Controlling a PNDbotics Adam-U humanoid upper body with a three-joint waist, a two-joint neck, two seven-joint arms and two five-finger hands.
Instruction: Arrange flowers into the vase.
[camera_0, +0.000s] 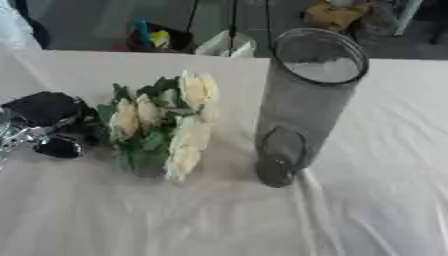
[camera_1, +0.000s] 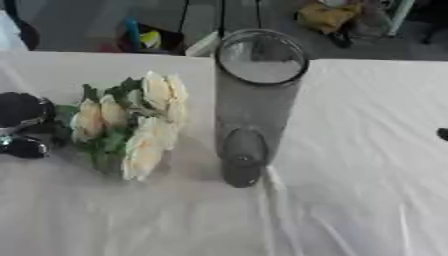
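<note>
- Left edge, mid-height: black left robot hand (camera_0: 44, 117) at the bunch's stem end, finger state unclear.
- Centre-left: bunch of cream roses with green leaves (camera_0: 162, 125) lying on the white-clothed worktop (camera_0: 175, 220), not yet arranged.
- Centre: tall grey translucent cylindrical vase (camera_0: 306, 100) upright, seemingly empty.
- Right robot hand unseen.

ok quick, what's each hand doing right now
Left hand: beside the bunch of cream flowers on the table; whether it grips them cannot be told.
Right hand: only a dark tip shows at the right edge of the right eye view; state cannot be told.
</note>
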